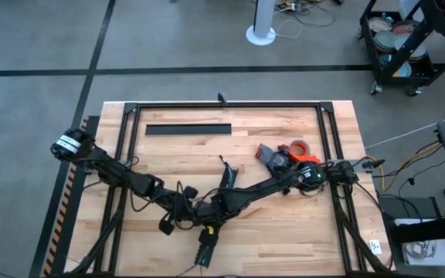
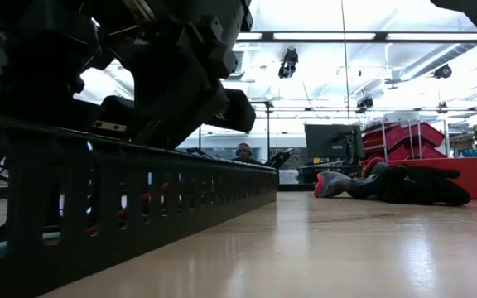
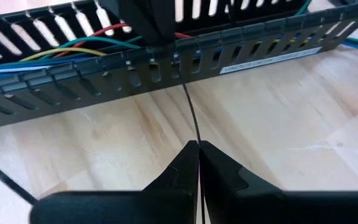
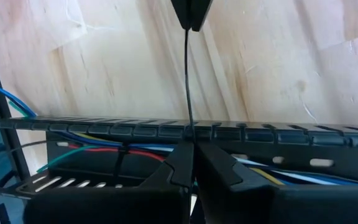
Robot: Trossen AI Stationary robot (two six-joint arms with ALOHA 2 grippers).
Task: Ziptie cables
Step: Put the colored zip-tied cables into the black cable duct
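Note:
A long black slotted duct (image 3: pixel 73 93) (image 4: pixel 278 134) (image 2: pixel 139 199) lies on the wooden table and holds the cables (image 3: pixel 86 46) (image 4: pixel 104 149), which are red, green, yellow and blue wires running along it. A thin dark ziptie (image 3: pixel 191 118) (image 4: pixel 187 81) runs straight from the duct's wall out over the table. My left gripper (image 3: pixel 197 146) is shut on it outside the duct. My right gripper (image 4: pixel 193 149) is shut on it at the duct. Both arms meet near the table's middle. My left gripper pinches the ziptie's outer stretch (image 3: pixel 195 138) between its two fingers. The fingers lie along the strip and point toward the duct. The strip runs straight from them to a slot in the duct wall (image 3: pixel 182 84), above the table. My right gripper pinches the ziptie (image 4: pixel 191 134) between its two fingers right at the duct's rim, coming from the duct's other side. Its fingers stand over the duct's inside and the cables. The strip runs straight on to the left gripper (image 4: pixel 191 15).
A long black strip (image 1: pixel 188 129) lies at the table's far side. An orange tape roll (image 1: pixel 300 147) and grey and red things (image 1: pixel 273 157) sit at the right. Another thin dark strand (image 3: pixel 5 177) crosses the table near the left gripper. A person (image 2: pixel 243 151) sits in the room behind.

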